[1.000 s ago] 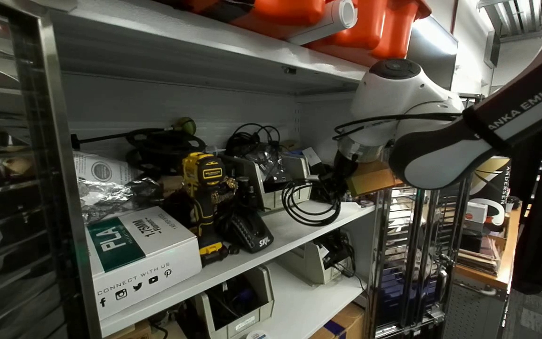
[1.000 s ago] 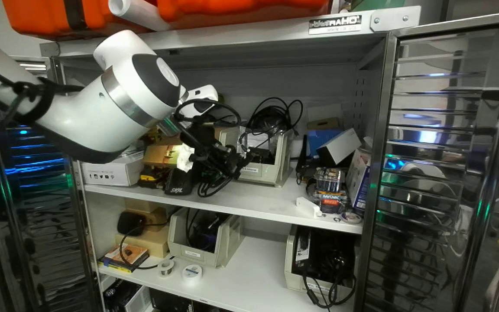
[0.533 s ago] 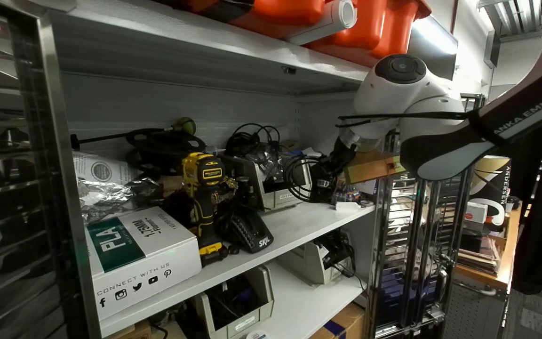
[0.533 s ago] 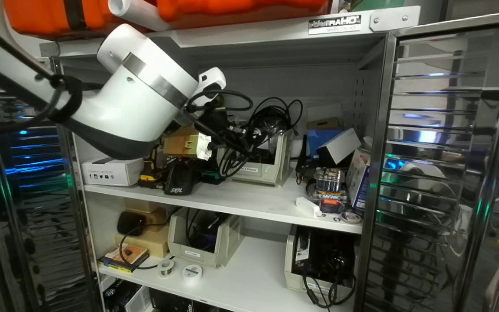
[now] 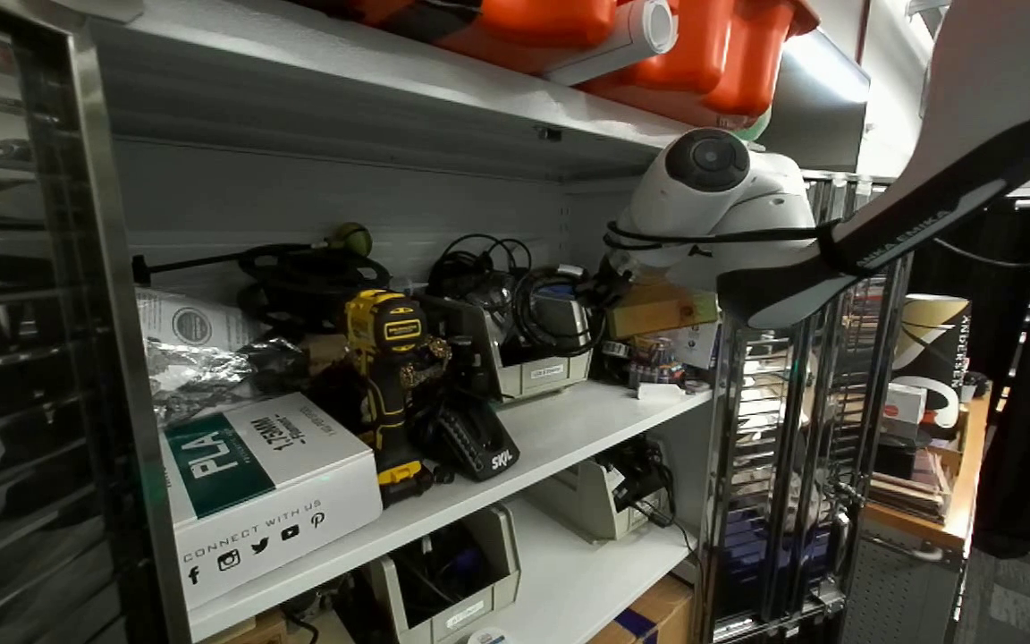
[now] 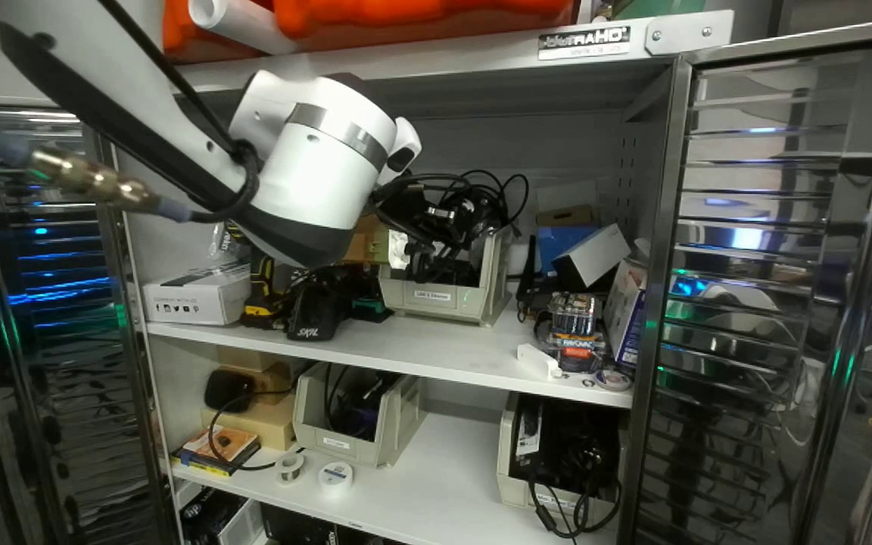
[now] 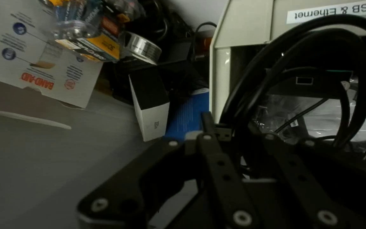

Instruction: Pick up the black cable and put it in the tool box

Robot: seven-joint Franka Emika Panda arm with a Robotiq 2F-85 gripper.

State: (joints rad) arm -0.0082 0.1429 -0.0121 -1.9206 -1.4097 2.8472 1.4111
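The black cable hangs in coiled loops from my gripper, showing in an exterior view and large in the wrist view. My gripper is shut on it; in the wrist view the fingertips pinch the bundle, with a USB plug between them. The light grey open bin labelled USB & Ethernet stands behind and below the loops in both exterior views and in the wrist view. The loops overlap its opening; whether they touch it I cannot tell. The bin holds other cables and clear plastic bags.
The yellow-black drill and a SKIL charger stand beside the bin. A white box and a battery pack lie on its other side. The shelf above hangs over the arm. Metal doors flank the cabinet.
My gripper has risen and moved with the cable over to the grey bin. The loops hung lower before, near the shelf's front, and now overlap the bin's opening.
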